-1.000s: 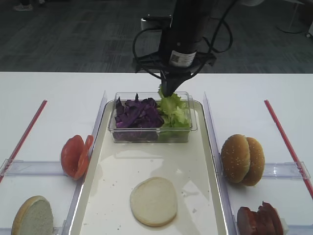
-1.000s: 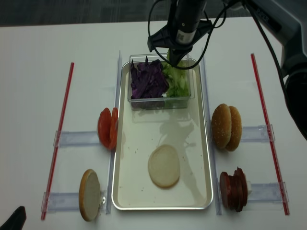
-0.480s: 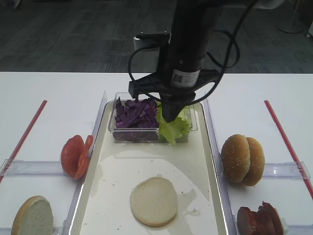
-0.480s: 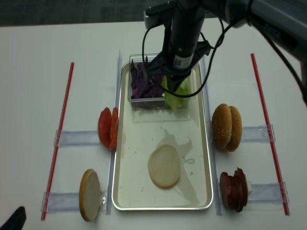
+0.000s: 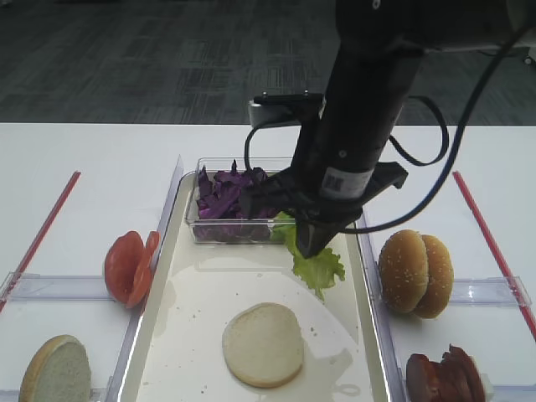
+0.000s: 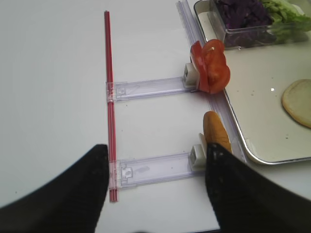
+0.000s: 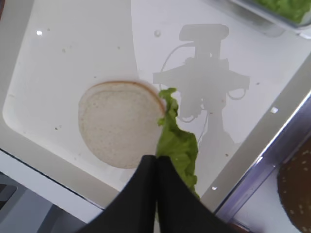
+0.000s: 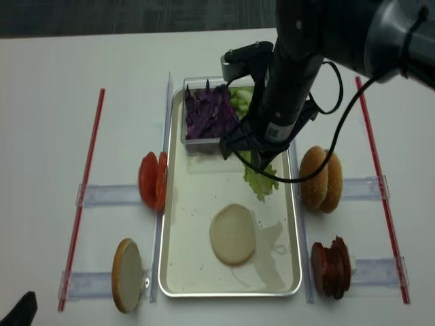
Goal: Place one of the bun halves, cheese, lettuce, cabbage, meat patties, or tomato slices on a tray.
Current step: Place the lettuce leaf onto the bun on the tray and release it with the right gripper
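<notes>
whereas a second ago it was dipping into the small clear plastic tub (image 5: 209, 228) at the far end, the right gripper (image 5: 311, 249) now hangs over the middle of the long cream-white rectangular tray (image 5: 188, 335), clamped on a crinkled light-green lettuce leaf (image 5: 319, 265) dangling above it. a pale round bun half (image 5: 263, 343) lies cut-face up nearer on the tray. dark purple shredded cabbage (image 5: 224, 194) fills the tub's left side. bright red tomato slices (image 5: 130, 265) stand left, sesame buns (image 5: 415, 272) right. the black arm points steeply down. the left gripper's (image 6: 155, 194) fingers stand apart, holding nothing.
</notes>
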